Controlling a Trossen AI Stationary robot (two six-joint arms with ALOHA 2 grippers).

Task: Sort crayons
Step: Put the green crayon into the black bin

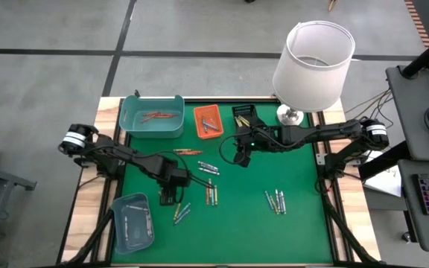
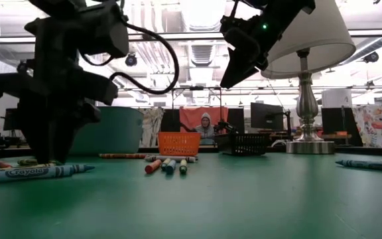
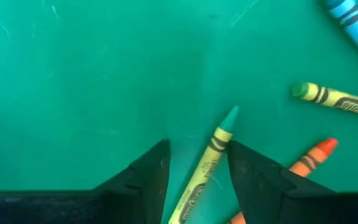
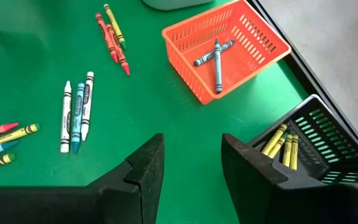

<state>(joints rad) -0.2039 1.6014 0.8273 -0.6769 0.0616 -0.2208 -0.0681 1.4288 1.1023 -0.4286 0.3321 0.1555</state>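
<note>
Green felt (image 1: 237,223) covers the table; from above, crayons (image 1: 276,201) lie scattered, the left gripper (image 1: 171,195) low over some. Left wrist: spread fingers (image 3: 145,177) straddle a yellow-wrapped crayon (image 3: 213,155). Right wrist: the right gripper (image 4: 191,168) hangs spread near the orange tray (image 4: 241,28).

Matt green felt-like table mat (image 1: 244,223), paper-wrapped wax crayons (image 4: 76,111), slotted orange plastic basket (image 4: 253,43), shiny metal lamp base (image 2: 308,143).
</note>
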